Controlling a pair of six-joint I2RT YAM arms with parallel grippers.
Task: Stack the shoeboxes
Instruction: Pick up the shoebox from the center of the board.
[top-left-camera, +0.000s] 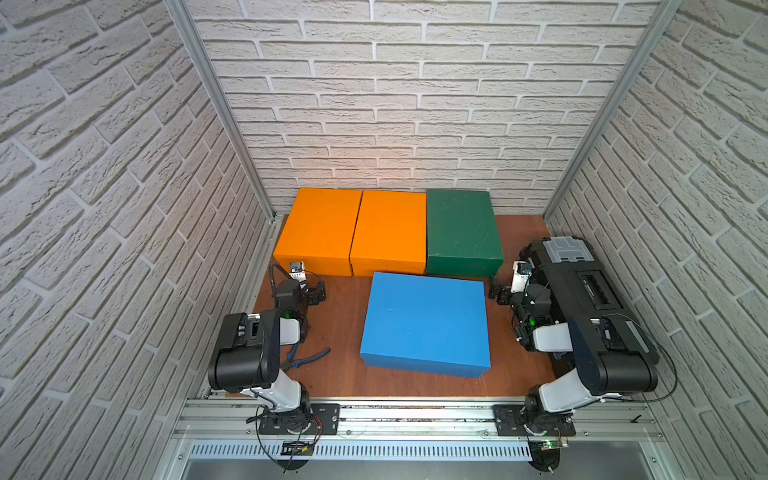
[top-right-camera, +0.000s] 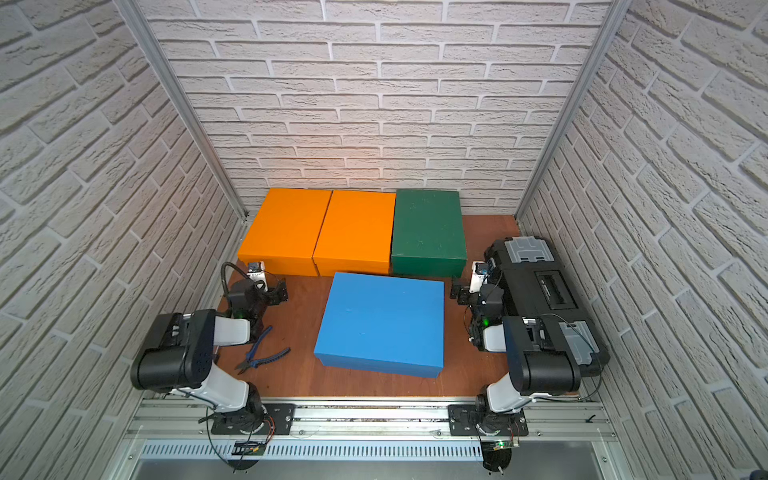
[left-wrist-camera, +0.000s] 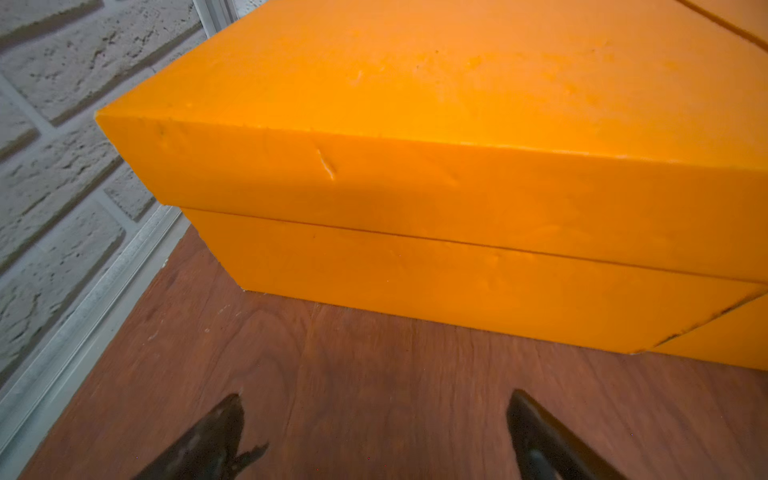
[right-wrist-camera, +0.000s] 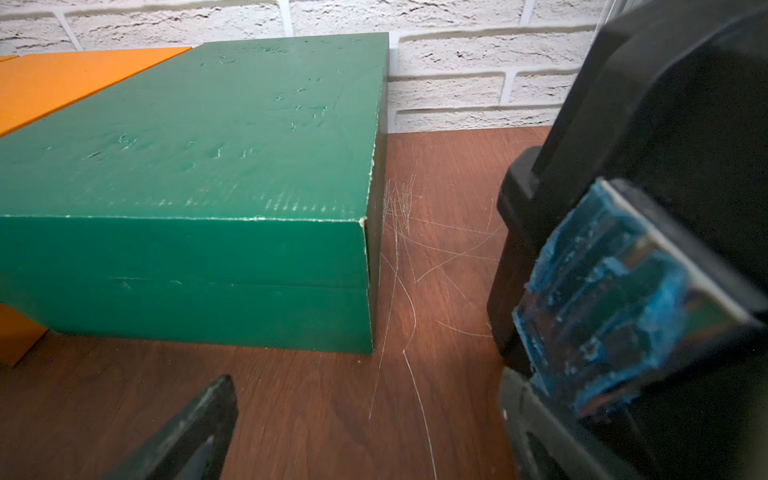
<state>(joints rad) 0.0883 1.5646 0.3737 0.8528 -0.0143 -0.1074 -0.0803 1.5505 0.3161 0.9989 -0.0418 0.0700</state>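
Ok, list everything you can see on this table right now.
orange lidded cardboard shoeboxes: two, orange, at the back, side by side
dark green lidded cardboard shoebox: one, dark green, right of them
blue lidded cardboard shoebox: one, blue, centre, before that row
black plastic toolbox: one, black with grey latches, along the right side
blue-handled pliers: one, blue, left side
brown wooden table: one, brown, underneath
left gripper: one, black, open, facing the outer orange shoebox
right gripper: one, black, open, between green shoebox and toolbox
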